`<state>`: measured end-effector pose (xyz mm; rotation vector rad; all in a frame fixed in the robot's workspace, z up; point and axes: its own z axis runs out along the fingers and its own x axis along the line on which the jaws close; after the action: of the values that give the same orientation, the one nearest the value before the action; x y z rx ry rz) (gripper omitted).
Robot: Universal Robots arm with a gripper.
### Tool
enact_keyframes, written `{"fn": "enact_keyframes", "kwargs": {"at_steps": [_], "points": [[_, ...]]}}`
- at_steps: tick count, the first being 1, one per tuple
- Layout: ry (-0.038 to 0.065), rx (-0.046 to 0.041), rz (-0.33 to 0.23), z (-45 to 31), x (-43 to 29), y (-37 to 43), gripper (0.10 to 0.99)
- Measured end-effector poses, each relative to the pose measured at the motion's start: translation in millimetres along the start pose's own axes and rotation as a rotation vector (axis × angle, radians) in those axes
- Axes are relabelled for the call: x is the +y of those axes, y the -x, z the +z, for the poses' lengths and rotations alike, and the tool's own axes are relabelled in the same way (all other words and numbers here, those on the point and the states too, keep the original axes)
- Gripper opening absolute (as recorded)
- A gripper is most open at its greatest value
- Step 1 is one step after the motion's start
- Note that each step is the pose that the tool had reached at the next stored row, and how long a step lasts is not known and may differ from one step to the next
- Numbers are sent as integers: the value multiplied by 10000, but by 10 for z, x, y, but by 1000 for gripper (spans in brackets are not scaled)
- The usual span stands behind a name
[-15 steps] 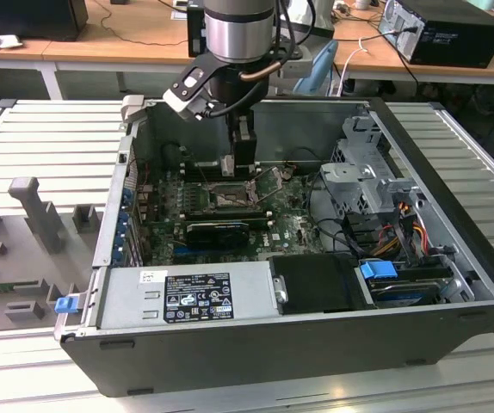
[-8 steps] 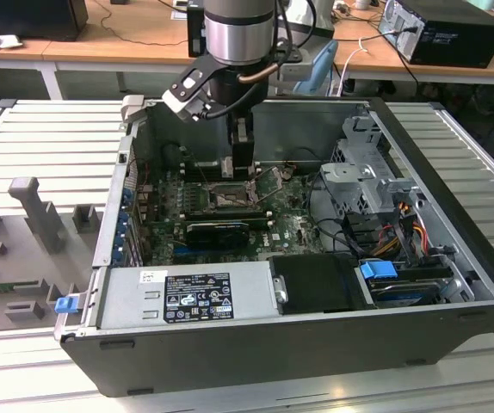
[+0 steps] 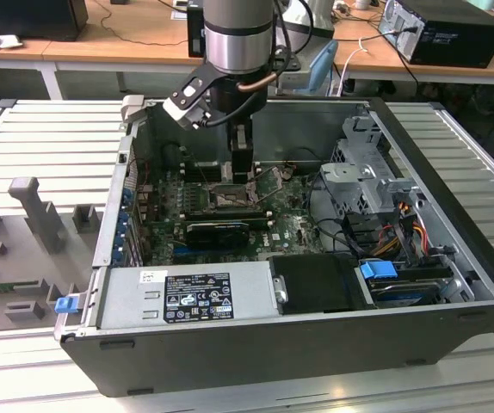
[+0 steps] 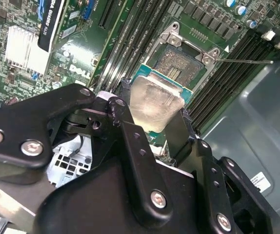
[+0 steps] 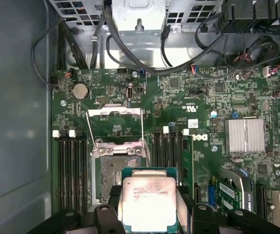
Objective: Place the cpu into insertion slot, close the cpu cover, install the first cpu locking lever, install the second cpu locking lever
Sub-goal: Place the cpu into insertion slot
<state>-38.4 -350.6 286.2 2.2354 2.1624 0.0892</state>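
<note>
From the exterior view's left, the insertion slot (image 3: 228, 200) lies bare with the gripper (image 3: 242, 175) just above, fingers (image 4: 128, 126) clamped on the cpu (image 4: 155, 101) in the second wrist view, the cpu cover (image 5: 115, 111) seemingly swung clear in the first wrist view, so lowering the chip level and corner-matched looks wise.

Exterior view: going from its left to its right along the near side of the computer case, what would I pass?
Blue latch at the case corner → silver power supply → black cover → blue tab by the drive bay.
</note>
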Motion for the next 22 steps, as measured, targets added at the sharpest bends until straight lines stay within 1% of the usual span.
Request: {"fn": "enact_keyframes", "kwargs": {"at_steps": [3, 22], "points": [[2, 5, -3, 36, -2, -24, 529], [0, 2, -4, 131, -8, -25, 529]]}}
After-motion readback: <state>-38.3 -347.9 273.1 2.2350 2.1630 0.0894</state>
